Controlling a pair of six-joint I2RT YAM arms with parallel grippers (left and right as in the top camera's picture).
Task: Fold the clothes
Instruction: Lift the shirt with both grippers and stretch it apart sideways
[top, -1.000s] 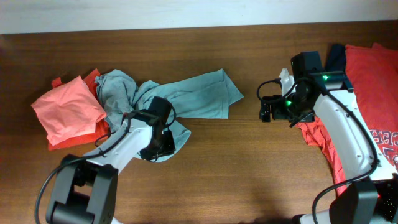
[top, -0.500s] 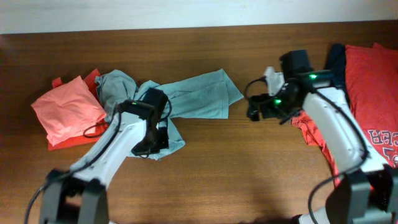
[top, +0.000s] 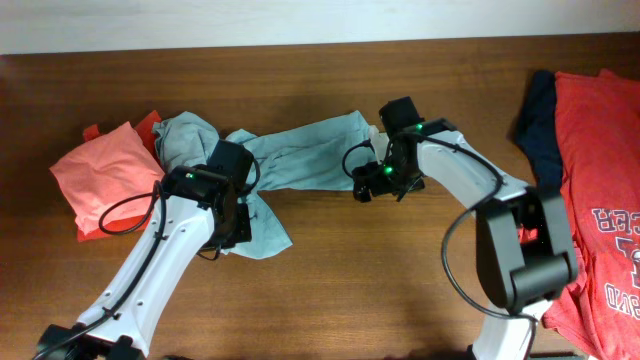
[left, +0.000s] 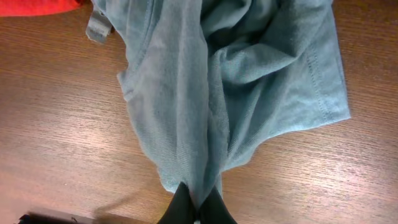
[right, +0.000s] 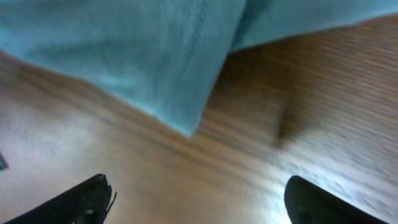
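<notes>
Overhead, a dark wooden worktop (top: 330, 300) meets a pale wall (top: 300, 20). Coral T-shirts (top: 105, 180) lie far left, the grey-blue T-shirt (top: 310, 160) beside them, a red lettered T-shirt (top: 600, 150) far right. Only the wrist views show the left jaws pinched shut on the grey-blue cloth, and the right jaws wide and empty beside its edge.

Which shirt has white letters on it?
The red shirt on the far right. The grey-blue shirt, coral shirt and navy shirt show no letters.
</notes>
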